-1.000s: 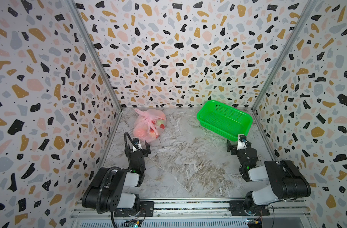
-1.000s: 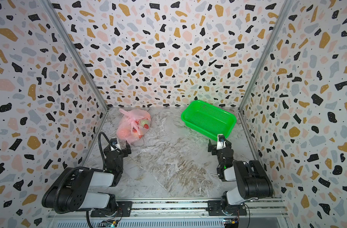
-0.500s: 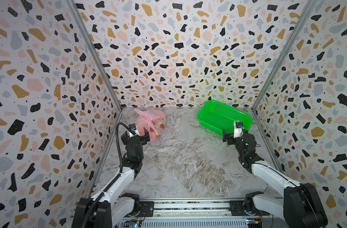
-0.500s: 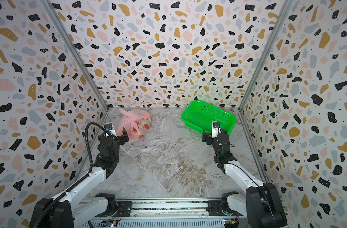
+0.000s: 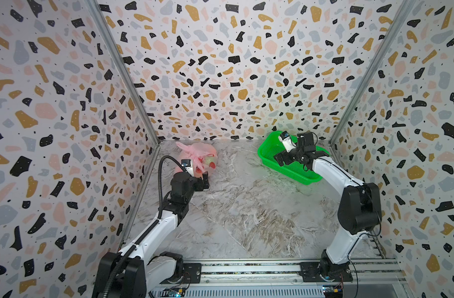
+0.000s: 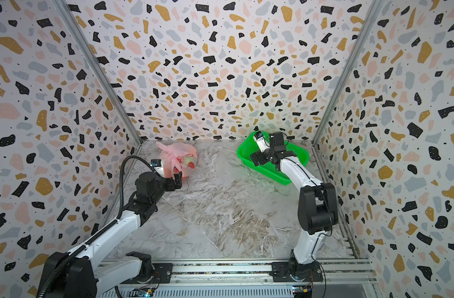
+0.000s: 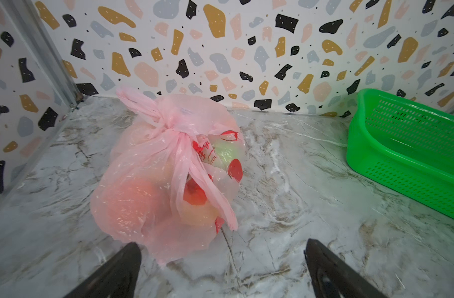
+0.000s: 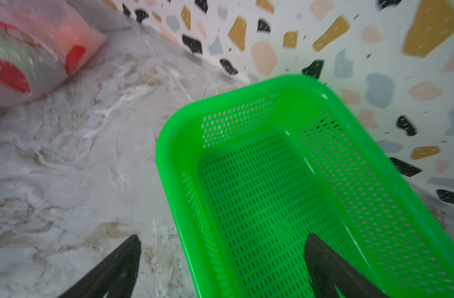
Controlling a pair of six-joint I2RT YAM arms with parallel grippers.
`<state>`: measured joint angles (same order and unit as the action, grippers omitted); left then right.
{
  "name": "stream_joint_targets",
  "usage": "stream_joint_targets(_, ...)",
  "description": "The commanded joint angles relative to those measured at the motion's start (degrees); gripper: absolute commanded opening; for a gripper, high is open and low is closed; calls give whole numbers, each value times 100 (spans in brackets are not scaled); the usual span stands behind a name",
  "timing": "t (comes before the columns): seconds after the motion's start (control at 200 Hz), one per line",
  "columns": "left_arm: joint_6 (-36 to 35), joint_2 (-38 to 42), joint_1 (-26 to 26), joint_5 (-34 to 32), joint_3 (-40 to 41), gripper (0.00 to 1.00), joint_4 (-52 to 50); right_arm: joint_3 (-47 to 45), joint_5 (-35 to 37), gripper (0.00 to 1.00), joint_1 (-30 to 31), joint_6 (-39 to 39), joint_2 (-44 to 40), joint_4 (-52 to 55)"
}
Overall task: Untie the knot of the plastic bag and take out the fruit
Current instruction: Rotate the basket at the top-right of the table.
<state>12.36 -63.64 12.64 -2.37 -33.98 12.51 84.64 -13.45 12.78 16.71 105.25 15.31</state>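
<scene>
The pink plastic bag (image 5: 198, 156) (image 6: 180, 154) lies at the back left of the marble floor, tied and full. In the left wrist view its knot (image 7: 169, 127) sits on top of the bag (image 7: 148, 185), with the handle ends trailing down. Through the plastic show the fruit: an orange one (image 7: 133, 198), a green round one (image 7: 226, 152) and a yellow-red one (image 7: 195, 206). My left gripper (image 5: 204, 180) (image 7: 220, 247) is open just short of the bag. My right gripper (image 5: 281, 159) (image 8: 222, 242) is open and empty, hovering above the basket.
A green perforated basket (image 5: 302, 178) (image 6: 280, 178) (image 8: 166, 165) stands empty at the back right, close to the walls. The left wall's metal corner post (image 7: 53, 59) stands just behind the bag. Bare marble floor (image 5: 246, 211) lies between the arms.
Both arms have unfolded from their rest poses and reached forward: the left toward the bag, the right up over the basket. Both grippers stay open.
</scene>
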Motion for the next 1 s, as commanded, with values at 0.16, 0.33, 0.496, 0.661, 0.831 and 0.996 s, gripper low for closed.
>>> stream_joint_targets(0.16, 117, 64, 159, 395, -287, 100, -111, 191, -84, 98, 14, 329, 182, 743)
stream_joint_targets(0.33, 127, 78, 176, 416, -175, 100, -35, 237, 60, 86, 21, 329, 478, 869)
stream_joint_targets(0.496, 159, 36, 184, 466, -140, 100, 85, 140, 201, 75, 14, 270, 658, 885)
stream_joint_targets(0.661, 188, 8, 197, 480, -149, 100, 146, -137, 409, 62, 6, 169, 547, 667)
stream_joint_targets(0.831, 259, 12, 252, 535, -84, 100, 322, -375, 774, 43, -2, 72, 514, 461)
stream_joint_targets(0.996, 224, 58, 268, 464, -69, 100, 299, -385, 867, 25, -47, -106, 531, 393)
